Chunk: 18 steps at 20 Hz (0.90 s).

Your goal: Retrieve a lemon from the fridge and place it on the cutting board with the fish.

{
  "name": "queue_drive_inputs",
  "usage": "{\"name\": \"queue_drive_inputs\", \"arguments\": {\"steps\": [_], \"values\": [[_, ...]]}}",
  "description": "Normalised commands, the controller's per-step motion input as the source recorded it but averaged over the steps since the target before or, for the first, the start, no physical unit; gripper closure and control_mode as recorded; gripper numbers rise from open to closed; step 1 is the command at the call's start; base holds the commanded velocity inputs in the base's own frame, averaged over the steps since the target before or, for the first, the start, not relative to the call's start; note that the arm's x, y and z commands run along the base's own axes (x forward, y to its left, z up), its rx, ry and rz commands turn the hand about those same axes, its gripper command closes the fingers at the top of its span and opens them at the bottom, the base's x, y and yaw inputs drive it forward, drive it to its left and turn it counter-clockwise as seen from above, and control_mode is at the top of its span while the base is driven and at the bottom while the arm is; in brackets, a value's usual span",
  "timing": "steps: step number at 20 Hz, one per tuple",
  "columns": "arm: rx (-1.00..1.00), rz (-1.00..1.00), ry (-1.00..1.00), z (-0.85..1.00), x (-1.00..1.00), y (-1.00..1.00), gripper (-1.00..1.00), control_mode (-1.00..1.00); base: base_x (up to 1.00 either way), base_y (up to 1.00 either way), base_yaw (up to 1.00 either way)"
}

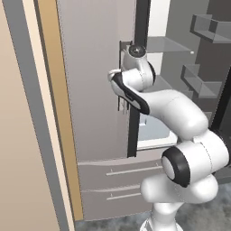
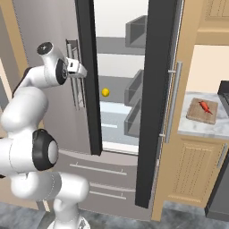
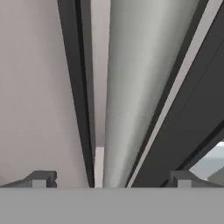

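At the left door of the fridge, the gripper stood at the vertical bar handle, its two fingers spread wide with nothing clamped between them. In the hand view the handle ran up the middle of the picture as a pale grey bar, with one finger tip low on the left and the other low on the right, set apart on either side of it; whether either tip touched the bar could not be told. From the left base view the gripper was mostly hidden behind the arm's white wrist, close against the door's black edge. The right door stood open, showing glass shelves and grey door bins. The lemon sat inside on a shelf, a small yellow ball well back from the gripper and to its right. Past the open door, on the marble countertop above the tan wooden cabinets, lay the cutting board with the fish lying on top of it, well apart from the fridge interior and the lemon.
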Motion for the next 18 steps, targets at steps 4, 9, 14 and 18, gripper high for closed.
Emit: {"name": "queue_drive_inputs", "arguments": {"steps": [4,9,14,18], "values": [[0.0,0.0,-0.08,0.0,0.09,-0.09,-1.0,-1.0,0.0,0.0,0.0],[0.0,0.0,-0.15,0.0,0.29,-0.01,-1.0,-1.0,0.0,0.0,0.0],[0.0,0.0,-0.07,0.0,0.36,0.07,-1.0,-1.0,0.0,0.0,0.0],[0.0,0.0,-0.04,0.0,0.42,0.08,-1.0,-1.0,0.0,0.0,0.0]]}}
